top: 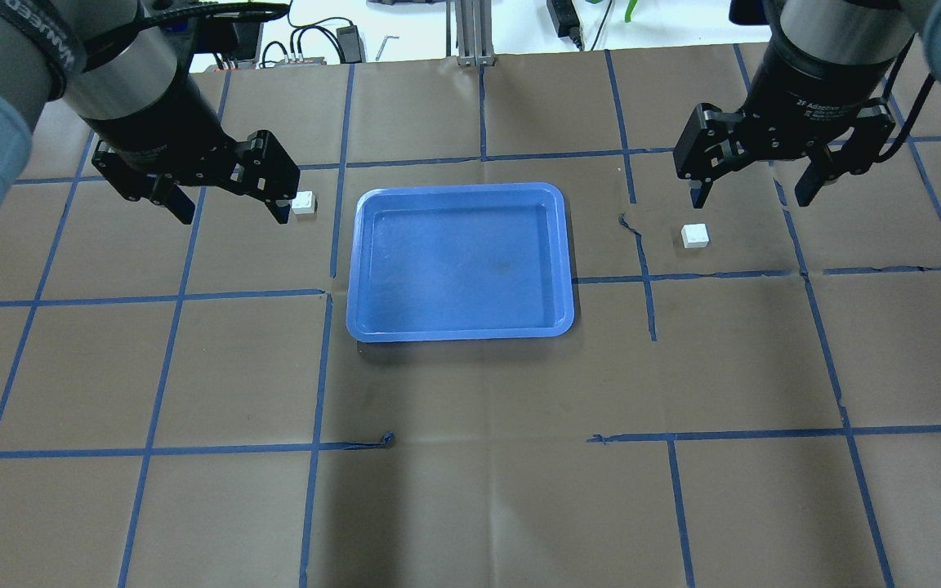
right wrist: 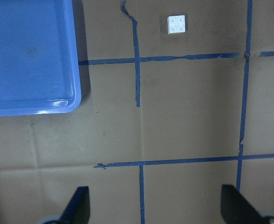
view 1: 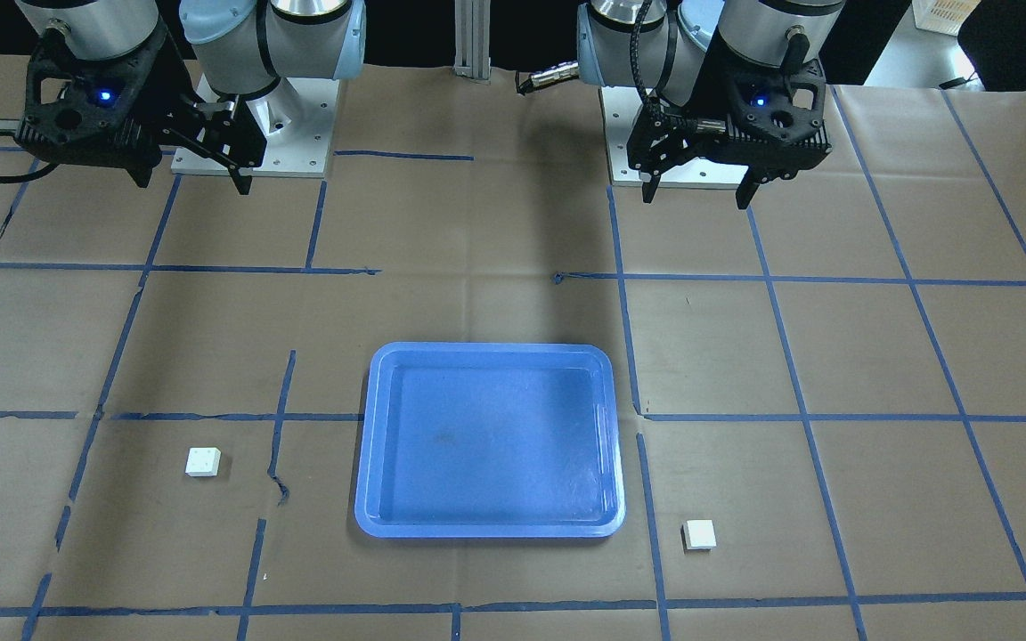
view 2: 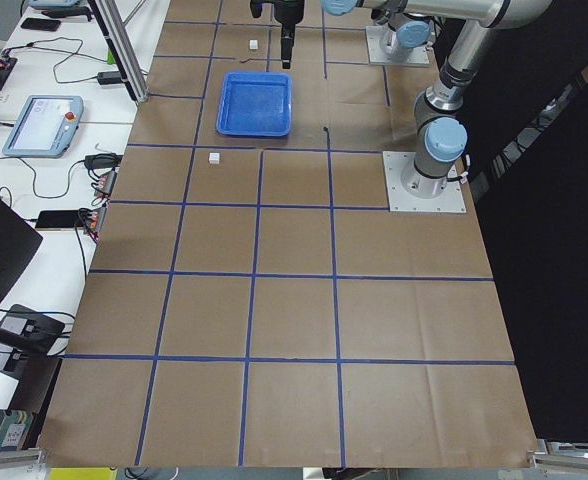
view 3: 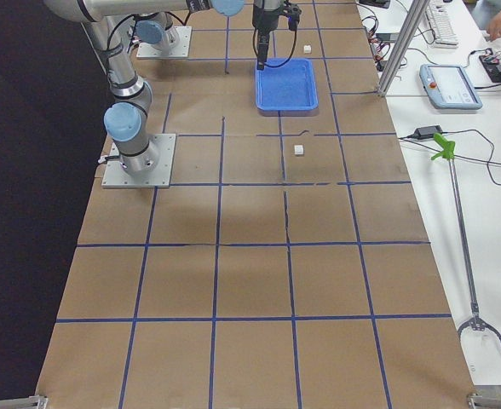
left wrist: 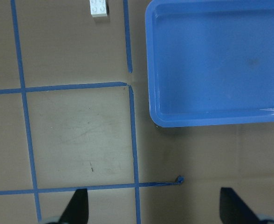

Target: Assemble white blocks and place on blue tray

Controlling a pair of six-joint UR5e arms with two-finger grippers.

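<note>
The blue tray (top: 461,260) lies empty in the middle of the table; it also shows in the front view (view 1: 488,441). One white block (top: 304,202) lies left of the tray, well ahead of and far below my left gripper (top: 234,214), which is open, empty and raised. The left wrist view shows this block (left wrist: 99,7) and the tray (left wrist: 216,60). The other white block (top: 695,235) lies right of the tray, well ahead of and far below my right gripper (top: 751,198), open and empty above the table. It shows in the right wrist view (right wrist: 176,24) beside the tray (right wrist: 30,56).
Brown paper with a grid of blue tape lines (top: 315,367) covers the table. The arm bases (view 1: 255,133) stand at the robot's edge. Cables and devices (view 2: 44,110) lie on the white bench beyond the far side.
</note>
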